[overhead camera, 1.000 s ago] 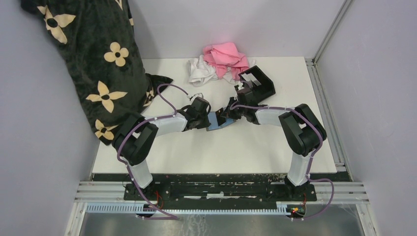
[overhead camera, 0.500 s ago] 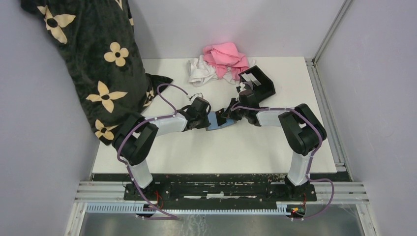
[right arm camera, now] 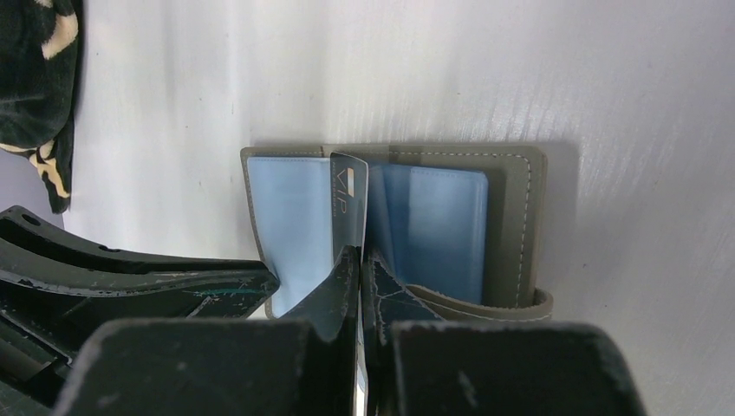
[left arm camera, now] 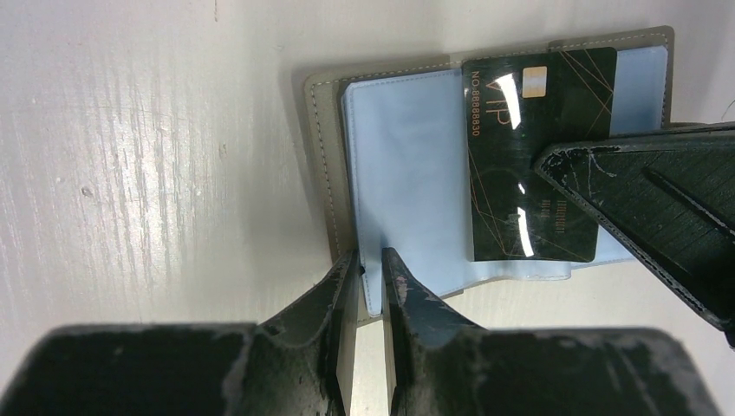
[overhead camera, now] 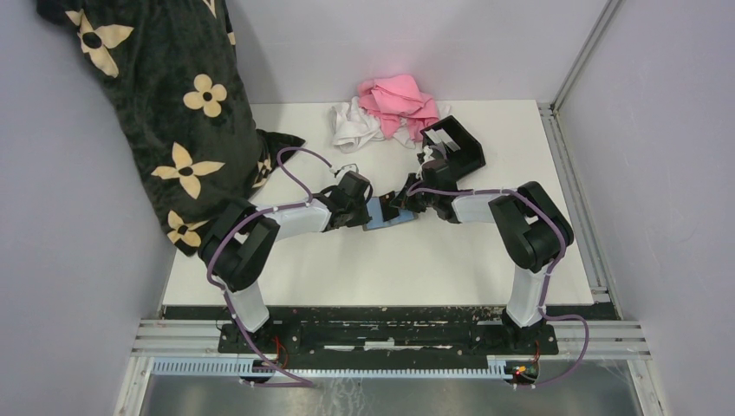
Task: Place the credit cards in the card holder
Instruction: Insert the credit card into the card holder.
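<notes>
A black credit card (left arm camera: 530, 156) marked VIP is pinched between the closed fingers of the right gripper (right arm camera: 360, 260) and is held over the open grey wallet (left arm camera: 322, 165) at the middle of the table (overhead camera: 347, 260) (whether it touches a sleeve cannot be told). A light blue sleeve (left arm camera: 407, 165) of the wallet is clamped at its edge by the narrowed fingers of the left gripper (left arm camera: 371, 264). The black box is seen apart, toward the far right.

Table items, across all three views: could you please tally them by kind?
cloths: 2, the pink cloth and the white cloth
grey wallet: 1
black card: 1
black box: 1
floral fabric: 1
Total: 6
</notes>
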